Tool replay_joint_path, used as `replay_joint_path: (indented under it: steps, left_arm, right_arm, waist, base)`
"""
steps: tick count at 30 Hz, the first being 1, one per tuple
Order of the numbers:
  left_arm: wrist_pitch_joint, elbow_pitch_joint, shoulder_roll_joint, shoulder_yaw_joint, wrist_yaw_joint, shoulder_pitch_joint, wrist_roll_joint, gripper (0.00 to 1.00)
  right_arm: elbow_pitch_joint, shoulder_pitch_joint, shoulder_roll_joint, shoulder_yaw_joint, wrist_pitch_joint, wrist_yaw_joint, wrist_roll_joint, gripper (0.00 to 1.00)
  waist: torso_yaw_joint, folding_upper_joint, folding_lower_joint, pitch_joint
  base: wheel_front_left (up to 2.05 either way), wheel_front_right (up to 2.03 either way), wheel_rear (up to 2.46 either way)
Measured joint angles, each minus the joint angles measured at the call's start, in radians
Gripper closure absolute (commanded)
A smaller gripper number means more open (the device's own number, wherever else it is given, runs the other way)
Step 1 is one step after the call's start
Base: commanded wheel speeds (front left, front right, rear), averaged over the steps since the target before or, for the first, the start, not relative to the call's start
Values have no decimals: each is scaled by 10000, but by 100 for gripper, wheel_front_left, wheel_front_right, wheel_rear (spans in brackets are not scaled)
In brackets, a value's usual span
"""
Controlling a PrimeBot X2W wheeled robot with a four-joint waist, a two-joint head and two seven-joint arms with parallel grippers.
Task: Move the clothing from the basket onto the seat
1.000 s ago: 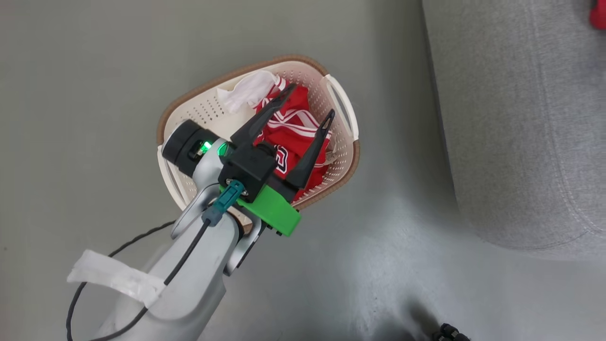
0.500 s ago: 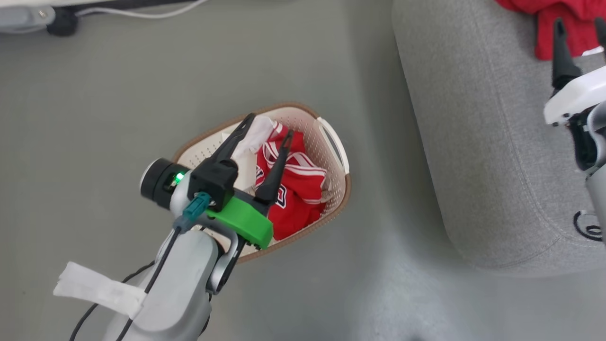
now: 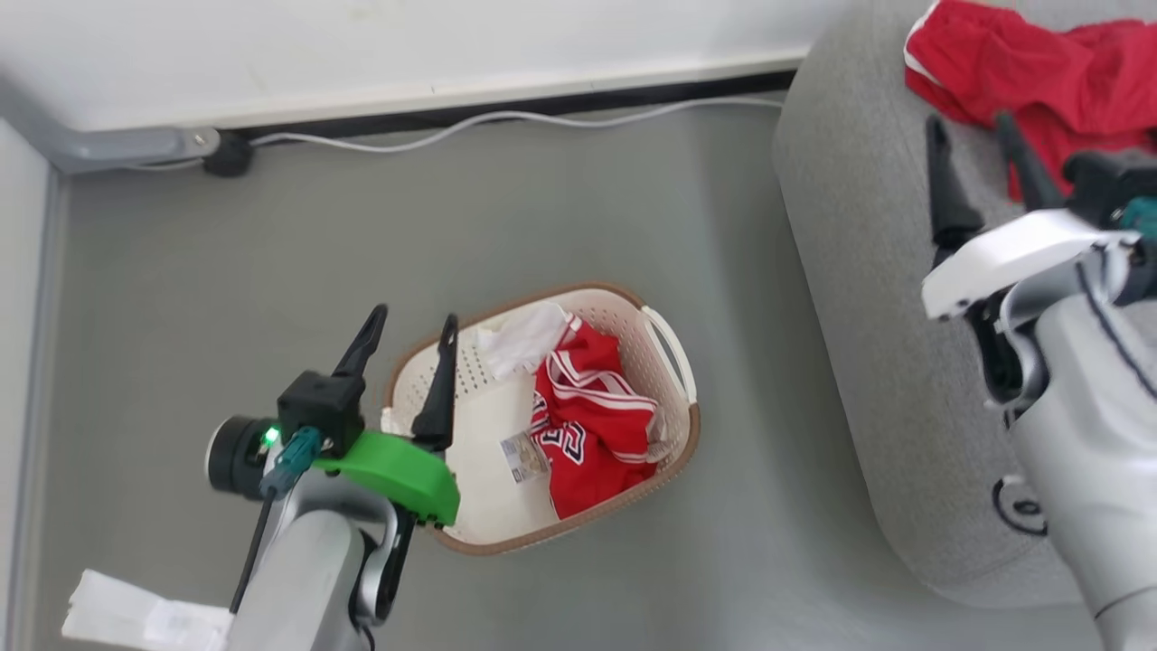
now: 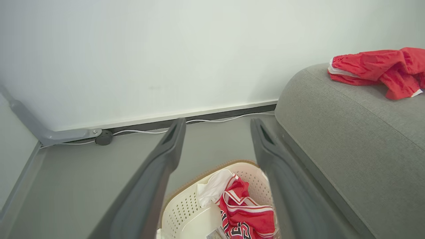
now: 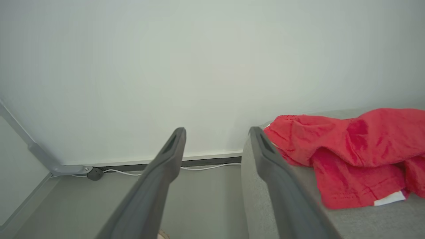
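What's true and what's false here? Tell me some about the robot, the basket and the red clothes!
1. A red jersey lies in the basket. True.
2. The sofa has no clothes on it. False: a red garment lies on it.
3. The left end effector is gripping the jersey. False: it is open and holds nothing.
4. The right end effector is open. True.
5. The basket stands on the sofa. False: it stands on the floor, beside the sofa.
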Motion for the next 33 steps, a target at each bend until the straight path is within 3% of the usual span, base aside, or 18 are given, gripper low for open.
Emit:
replay_joint_path:
  steps: [12,33]
  left_arm:
    - [0,-305,318,1409,347,1508,-297,0]
    - [0,-989,545,2466,424,3371,-263,0]
  right_arm:
    - [-723,2226,1114,428,-2,-311,-221,0]
    - [-1837,4544,1124,449,0,-755,-571,0]
  waist:
    - [592,0,0,-1378]
    - [761,0,0,-2562]
  base:
    - [0,0,0]
    - [0,0,0]
